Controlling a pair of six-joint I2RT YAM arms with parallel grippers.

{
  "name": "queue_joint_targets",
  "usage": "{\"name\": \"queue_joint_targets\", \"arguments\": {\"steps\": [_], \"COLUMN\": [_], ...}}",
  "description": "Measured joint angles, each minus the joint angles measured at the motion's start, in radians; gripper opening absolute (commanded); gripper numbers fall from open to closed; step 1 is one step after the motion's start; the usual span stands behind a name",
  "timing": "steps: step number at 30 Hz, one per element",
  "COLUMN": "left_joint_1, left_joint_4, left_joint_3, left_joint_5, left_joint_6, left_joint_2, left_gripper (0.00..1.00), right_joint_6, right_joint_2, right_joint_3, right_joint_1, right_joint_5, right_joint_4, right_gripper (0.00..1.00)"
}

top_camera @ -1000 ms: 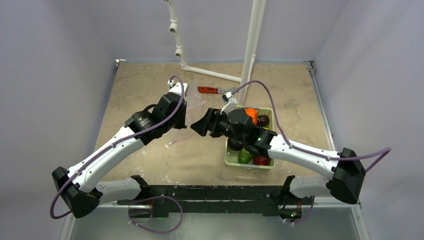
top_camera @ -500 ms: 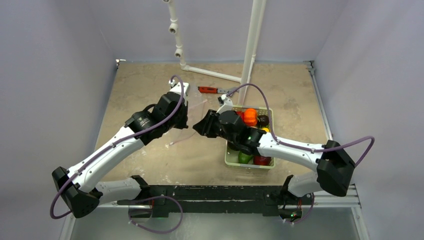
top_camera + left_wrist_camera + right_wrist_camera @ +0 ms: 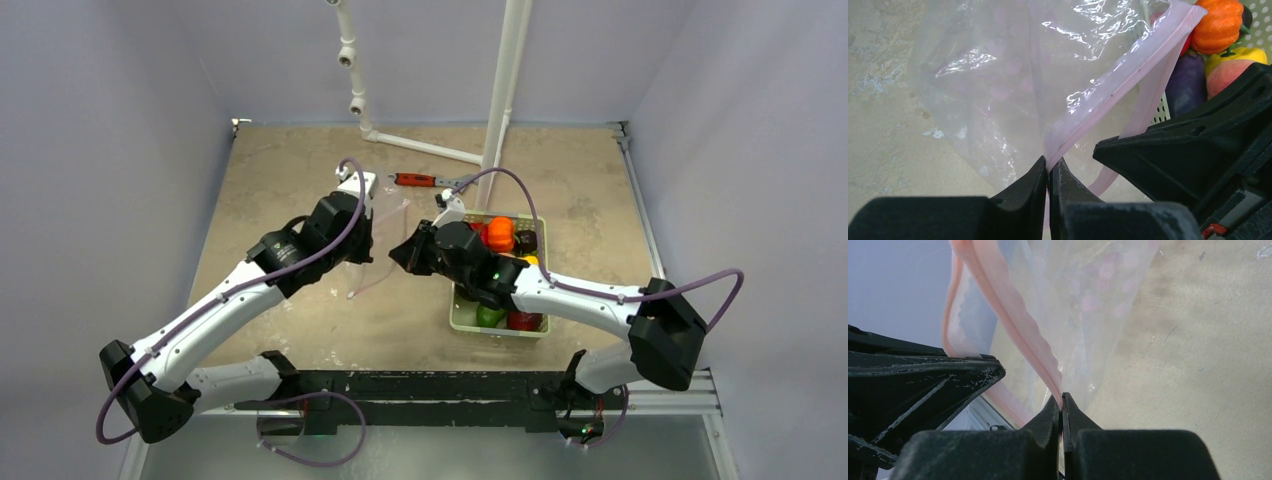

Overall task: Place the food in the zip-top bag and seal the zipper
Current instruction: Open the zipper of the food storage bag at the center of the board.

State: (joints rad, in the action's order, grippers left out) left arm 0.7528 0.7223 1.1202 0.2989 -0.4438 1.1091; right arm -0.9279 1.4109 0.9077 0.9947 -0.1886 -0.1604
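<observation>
The clear zip-top bag [image 3: 378, 272] hangs between my two grippers above the table. In the left wrist view my left gripper [image 3: 1049, 167] is shut on the pink zipper [image 3: 1128, 65] strip, with the crinkly bag [image 3: 998, 75] spreading behind it. My right gripper [image 3: 1062, 401] is shut on the other lip of the zipper [image 3: 1013, 325], so the mouth is parted. From above, the left gripper [image 3: 370, 245] and right gripper [image 3: 397, 257] face each other closely. The food [image 3: 500, 235] lies in the light green basket [image 3: 462, 318]: an orange piece [image 3: 1218, 25], a purple piece [image 3: 1185, 82] and a peach-yellow piece [image 3: 1233, 70].
A red-handled wrench [image 3: 420, 181] lies behind the basket. White pipes [image 3: 500, 100] rise at the back of the table. The right arm's forearm stretches over the basket's near half. Grey walls close in both sides.
My right gripper has moved left to the bag's mouth and closed on the pink strip. The left gripper has kept its grip and shifted slightly.
</observation>
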Motion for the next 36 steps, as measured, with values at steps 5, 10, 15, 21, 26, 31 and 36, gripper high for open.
{"name": "queue_joint_targets", "arguments": {"steps": [5, 10, 15, 21, 26, 31, 36], "left_joint_1": [0.0, 0.0, 0.0, 0.0, 0.0, 0.0, 0.0], "left_joint_4": [-0.016, -0.053, -0.106, -0.158, -0.186, -0.179, -0.132], "left_joint_3": [-0.027, -0.066, -0.109, -0.15, -0.162, -0.162, -0.148], "left_joint_5": [0.008, 0.029, 0.044, 0.046, 0.055, 0.086, 0.147], "left_joint_6": [0.002, 0.002, 0.014, 0.027, 0.048, 0.071, 0.083], "left_joint_2": [-0.046, -0.104, -0.138, -0.136, -0.137, -0.153, -0.201], "left_gripper": [0.19, 0.23, 0.24, 0.15, 0.0, 0.0, 0.0], "right_joint_6": [0.005, 0.005, 0.005, 0.013, 0.027, 0.051, 0.077], "right_joint_2": [-0.008, -0.021, -0.025, -0.025, -0.025, -0.025, -0.023], "right_joint_3": [-0.002, -0.003, -0.003, -0.003, -0.003, -0.003, 0.002], "right_joint_1": [0.0, 0.0, 0.0, 0.0, 0.0, 0.0, 0.0], "right_joint_5": [0.007, 0.024, 0.035, 0.055, 0.071, 0.054, 0.019], "right_joint_4": [-0.016, -0.021, -0.027, -0.028, -0.026, 0.019, 0.071], "right_gripper": [0.0, 0.0, 0.0, 0.0, 0.0, 0.0, 0.0]}}
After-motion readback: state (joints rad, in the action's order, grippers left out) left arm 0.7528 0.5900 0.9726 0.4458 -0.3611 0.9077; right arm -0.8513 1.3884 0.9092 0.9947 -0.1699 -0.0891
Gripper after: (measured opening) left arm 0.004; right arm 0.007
